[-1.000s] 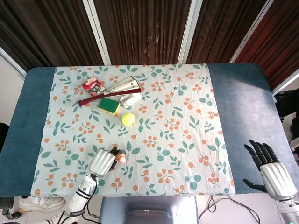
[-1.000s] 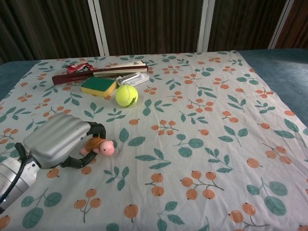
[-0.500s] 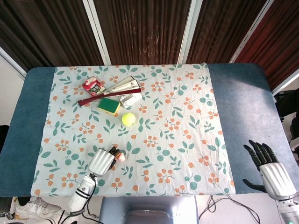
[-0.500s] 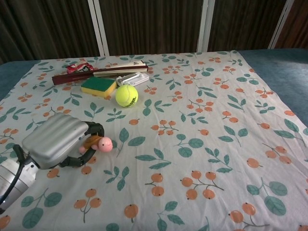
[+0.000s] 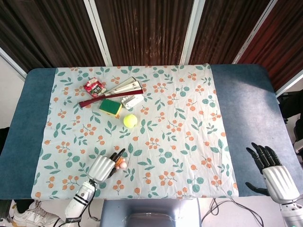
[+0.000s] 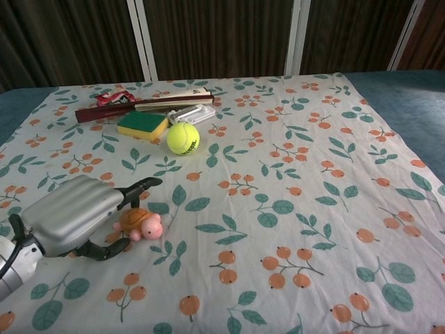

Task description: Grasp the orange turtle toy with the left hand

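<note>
The orange turtle toy [image 6: 139, 224] with its pink head lies on the floral cloth [image 6: 292, 174] near the front left; in the head view the turtle toy [image 5: 121, 163] shows just right of my left hand [image 5: 102, 168]. My left hand [image 6: 76, 216] sits beside the toy with fingers [image 6: 139, 186] stretched out above it and the thumb below, not closed on it. My right hand [image 5: 274, 172] hovers over the table's front right corner, fingers spread, holding nothing.
A yellow tennis ball [image 6: 183, 138], a green-and-yellow sponge [image 6: 142, 125], a dark red stick [image 6: 104, 112], a white object [image 6: 195, 113] and a red packet [image 5: 94, 87] cluster at the back left. Blue table surface [image 5: 246, 104] flanks the cloth.
My left hand's fingers uncurled from around the turtle. The toy now lies free on the cloth. The right hand stayed still.
</note>
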